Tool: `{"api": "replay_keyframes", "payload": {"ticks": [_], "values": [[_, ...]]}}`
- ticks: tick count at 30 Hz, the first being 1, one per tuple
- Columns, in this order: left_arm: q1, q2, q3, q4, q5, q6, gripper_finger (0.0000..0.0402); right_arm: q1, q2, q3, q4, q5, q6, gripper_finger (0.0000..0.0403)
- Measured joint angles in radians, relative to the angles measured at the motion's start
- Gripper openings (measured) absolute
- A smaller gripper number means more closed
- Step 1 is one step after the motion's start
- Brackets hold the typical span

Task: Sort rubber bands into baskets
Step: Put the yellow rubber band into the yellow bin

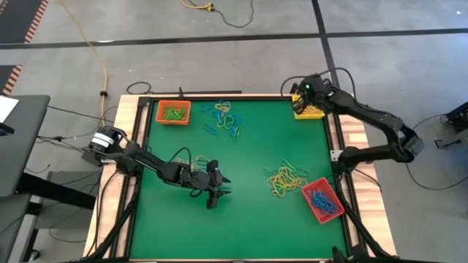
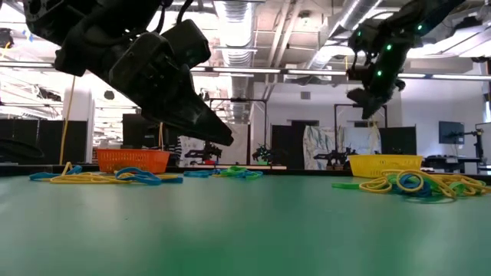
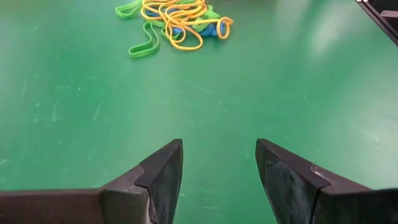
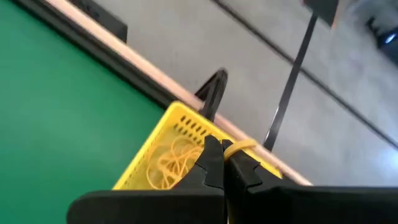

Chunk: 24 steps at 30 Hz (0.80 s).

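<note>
The table point(image 1: 241, 183) is a flat green mat, faintly scuffed, framed in pale wood.

Right gripper point(image 4: 225, 163): in the upper right of the high view, over the yellow basket point(image 1: 307, 111). Its dark angular fingers are clenched on a thin yellow rubber band point(image 4: 238, 147), which shows as a short strip pinched at the tips. In the right wrist view, the basket below is slotted yellow plastic, rectangular, with a tangle of thin yellow loops inside.

Left gripper point(image 3: 219, 163): lower centre-left of the high view, hanging over bare mat. Its two wedge-shaped matte fingers stand apart and grasp nothing.

Orange basket point(image 1: 173, 112): upper left of the high view, a shallow rectangle with green loops inside. Red basket point(image 1: 322, 201): lower right, set at an angle, with blue loops inside.

Loose rubber bands: one mixed heap point(image 1: 225, 119) of blue, yellow and green just right of the orange basket; a second, mostly yellow heap point(image 1: 285, 179) just left of the red basket.
</note>
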Motion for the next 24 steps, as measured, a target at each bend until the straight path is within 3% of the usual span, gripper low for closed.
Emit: {"api": "replay_keyframes", "payload": {"ticks": [7, 17, 24], "values": [[-0.008, 0.0, 0.0, -0.004, 0.0, 0.008, 0.0192, -0.053, 0.088, 0.0, -0.008, -0.098, 0.005, 0.0021], [-0.008, 0.0, 0.0, -0.011, 0.002, 0.01, 0.0192, -0.074, 0.172, 0.0, -0.092, -0.142, 0.045, 0.0055], [-0.009, 0.0, 0.0, -0.011, 0.002, 0.014, 0.0192, -0.086, 0.182, 0.0, -0.139, -0.161, 0.052, 0.012]]}}
